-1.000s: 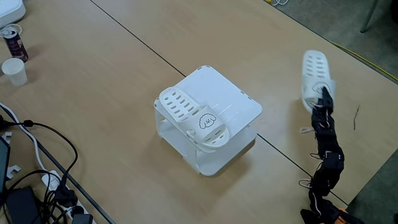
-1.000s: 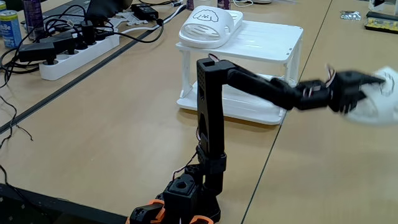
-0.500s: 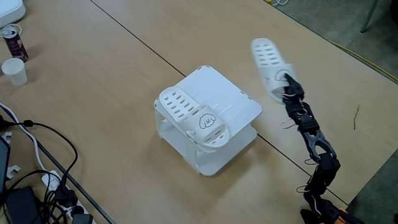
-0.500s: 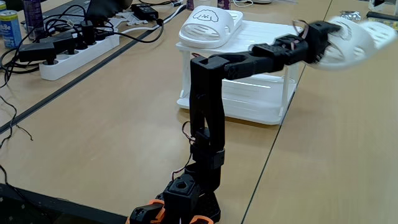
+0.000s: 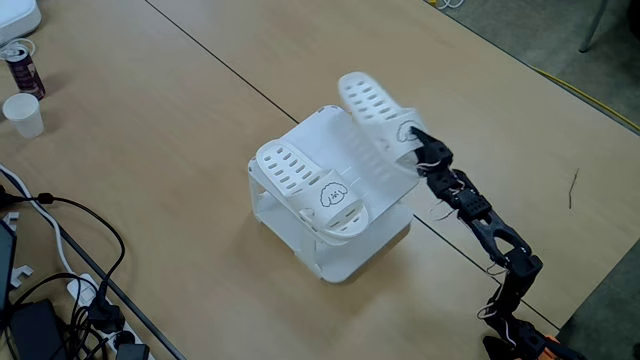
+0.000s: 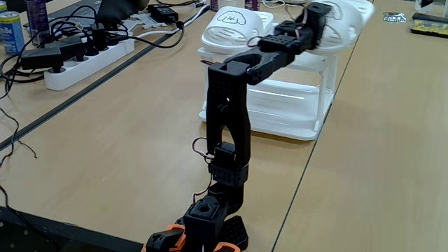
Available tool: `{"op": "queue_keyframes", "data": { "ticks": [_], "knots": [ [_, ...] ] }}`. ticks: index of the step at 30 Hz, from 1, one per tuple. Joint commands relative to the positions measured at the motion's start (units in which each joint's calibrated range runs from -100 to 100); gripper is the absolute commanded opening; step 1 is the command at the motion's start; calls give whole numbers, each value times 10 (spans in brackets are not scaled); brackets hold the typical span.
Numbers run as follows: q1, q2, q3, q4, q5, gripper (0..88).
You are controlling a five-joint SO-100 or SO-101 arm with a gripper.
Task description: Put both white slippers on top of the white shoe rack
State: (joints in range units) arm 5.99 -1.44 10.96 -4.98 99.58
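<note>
We read no writing; a drawn puppy face marks the strap of the slipper lying on the rack at centre frame. The claw pinches the second slipper above the rack's far right edge. At far left we see a paper cup, a can and cables; a power strip lies on the table.

You've got smooth, matt white plastic slotted slippers, a boxy white plastic rack, a matt wood-grain laminate tabletop, and a matt black plastic arm.
</note>
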Motion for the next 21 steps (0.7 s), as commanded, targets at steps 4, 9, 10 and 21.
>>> {"op": "queue_keyframes", "data": {
  "ticks": [4, 9, 10, 21],
  "knots": [
    [-46, -39, -60, 0, 4, 7],
    [-59, -27, -66, 0, 4, 7],
    [-62, -27, -62, 0, 4, 7],
    [-70, -4, -61, 0, 4, 7]
  ]
}}
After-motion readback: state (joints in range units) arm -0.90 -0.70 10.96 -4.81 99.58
